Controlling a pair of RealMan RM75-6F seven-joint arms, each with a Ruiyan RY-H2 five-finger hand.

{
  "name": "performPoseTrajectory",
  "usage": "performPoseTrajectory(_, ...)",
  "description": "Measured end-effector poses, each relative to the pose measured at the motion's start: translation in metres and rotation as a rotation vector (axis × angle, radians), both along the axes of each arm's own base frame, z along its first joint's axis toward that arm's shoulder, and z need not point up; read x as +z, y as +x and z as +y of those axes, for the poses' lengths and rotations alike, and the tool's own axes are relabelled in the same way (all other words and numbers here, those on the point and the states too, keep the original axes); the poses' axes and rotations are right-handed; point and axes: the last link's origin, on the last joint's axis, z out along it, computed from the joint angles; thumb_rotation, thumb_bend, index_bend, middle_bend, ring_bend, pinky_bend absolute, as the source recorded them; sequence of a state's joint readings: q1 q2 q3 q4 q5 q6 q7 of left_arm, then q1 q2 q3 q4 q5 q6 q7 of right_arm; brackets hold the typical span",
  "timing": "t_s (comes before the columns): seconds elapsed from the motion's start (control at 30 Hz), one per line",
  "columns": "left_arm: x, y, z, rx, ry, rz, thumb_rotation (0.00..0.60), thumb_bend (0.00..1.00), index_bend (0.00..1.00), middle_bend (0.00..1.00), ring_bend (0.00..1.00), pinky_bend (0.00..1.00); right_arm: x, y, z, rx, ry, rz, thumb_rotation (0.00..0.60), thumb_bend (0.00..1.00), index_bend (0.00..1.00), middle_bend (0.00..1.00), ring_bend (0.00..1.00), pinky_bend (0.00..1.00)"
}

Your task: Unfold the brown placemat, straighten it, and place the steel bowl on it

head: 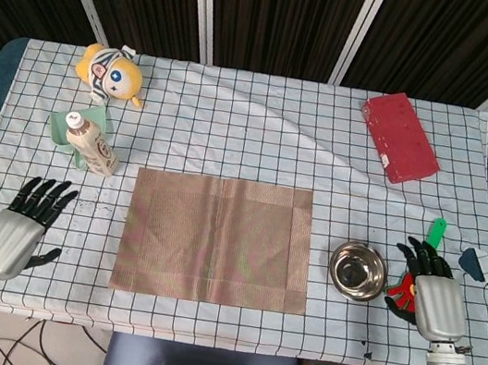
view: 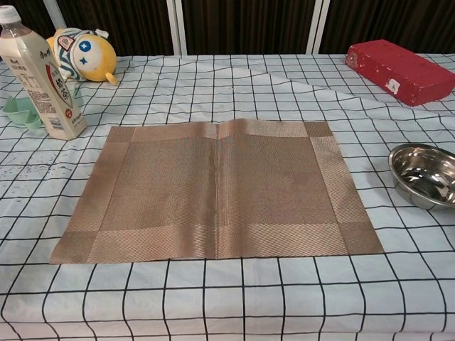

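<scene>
We see the round steel bowl [head: 358,270] just right of the flat brown woven placemat [head: 216,239], the tall cream plastic bottle [head: 92,146] behind-left.

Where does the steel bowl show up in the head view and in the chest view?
Head view: steel bowl lower right, just right of the brown placemat, with the right hand beside it.
Chest view: bowl at the right edge, partly cut off.
Shared landmark: the red block lies behind it.
</scene>
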State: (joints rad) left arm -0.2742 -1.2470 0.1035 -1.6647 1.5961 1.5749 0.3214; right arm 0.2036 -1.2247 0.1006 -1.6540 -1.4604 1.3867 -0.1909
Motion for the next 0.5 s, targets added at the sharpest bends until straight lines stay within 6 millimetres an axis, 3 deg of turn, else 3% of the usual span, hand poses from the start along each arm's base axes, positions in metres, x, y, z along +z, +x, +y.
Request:
performPoseTrajectory(0.17,0.007,-0.016,0.001,0.010,0.040,-0.037,0.600,0.05,0.06,0.03,0.03,0.05,-0.021,0.005,0.004,0.004,0.064,0.052,0.600,0.07,0.30,0.21,0.14,0.21)
performPoseTrajectory(0.5,0.005,-0.020,0.006,0.008,0.043,-0.064,0.600,0.05,0.06,0.03,0.03,0.05,-0.056,0.009,0.002,-0.005,0.120,0.092,0.600,0.09,0.34,0.24,0.18,0.21)
